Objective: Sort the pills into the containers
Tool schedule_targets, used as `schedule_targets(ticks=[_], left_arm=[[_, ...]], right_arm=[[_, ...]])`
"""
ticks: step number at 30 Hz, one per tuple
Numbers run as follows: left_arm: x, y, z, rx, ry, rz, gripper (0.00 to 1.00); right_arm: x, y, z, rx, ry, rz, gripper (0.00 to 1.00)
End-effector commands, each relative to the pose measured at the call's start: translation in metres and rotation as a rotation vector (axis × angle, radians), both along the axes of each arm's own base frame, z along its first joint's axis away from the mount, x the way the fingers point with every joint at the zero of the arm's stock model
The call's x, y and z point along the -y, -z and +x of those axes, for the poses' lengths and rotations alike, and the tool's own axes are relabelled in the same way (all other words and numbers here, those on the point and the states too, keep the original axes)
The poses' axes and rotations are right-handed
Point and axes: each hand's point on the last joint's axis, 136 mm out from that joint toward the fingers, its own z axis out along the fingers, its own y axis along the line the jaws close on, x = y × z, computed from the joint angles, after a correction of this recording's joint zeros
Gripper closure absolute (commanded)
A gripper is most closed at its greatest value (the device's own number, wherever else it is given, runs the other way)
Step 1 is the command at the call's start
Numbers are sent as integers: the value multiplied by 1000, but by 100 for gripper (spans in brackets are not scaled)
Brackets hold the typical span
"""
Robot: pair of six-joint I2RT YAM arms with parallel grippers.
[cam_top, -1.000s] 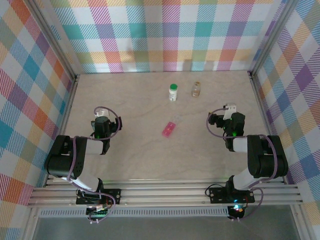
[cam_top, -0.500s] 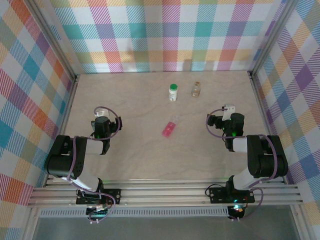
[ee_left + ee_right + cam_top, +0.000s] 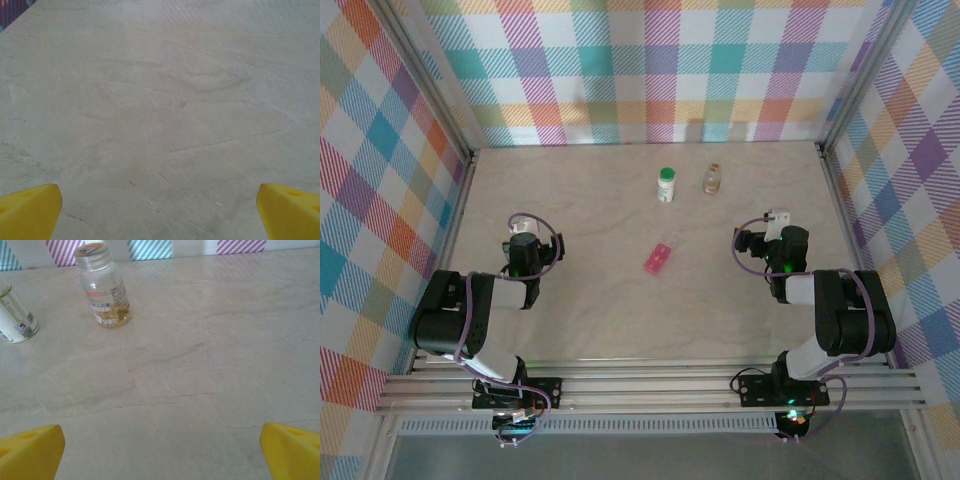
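From above, the pink pill box (image 3: 659, 258) lies on the table (image 3: 580, 310), with the white bottle (image 3: 666, 185) and amber bottle (image 3: 712, 179) beyond it. The left gripper (image 3: 523, 225) sits well left of the box and the right gripper (image 3: 777, 220) well right. The left wrist camera shows yellow fingertips (image 3: 30, 210) spread wide, holding nothing. The right wrist camera shows the same, with both bottles in view.

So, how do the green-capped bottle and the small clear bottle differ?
The green-capped bottle has an opaque white body; the clear bottle is see-through, yellowish near its base. The first has a green cap, the second a pale one. From above, the green-capped bottle looks somewhat bigger. Both stand upright, apart, on the far part of the table.
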Motion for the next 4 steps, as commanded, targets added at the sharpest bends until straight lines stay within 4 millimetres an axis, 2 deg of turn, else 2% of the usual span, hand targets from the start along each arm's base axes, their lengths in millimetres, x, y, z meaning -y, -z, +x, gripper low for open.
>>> schedule_targets(ticks=[1, 4], left_arm=[[5, -9, 7, 30, 44, -6, 0], [5, -10, 6, 35, 46, -8, 0]], right_arm=[[-4, -1, -2, 2, -19, 18, 1], [-4, -1, -2, 3, -19, 17, 1]])
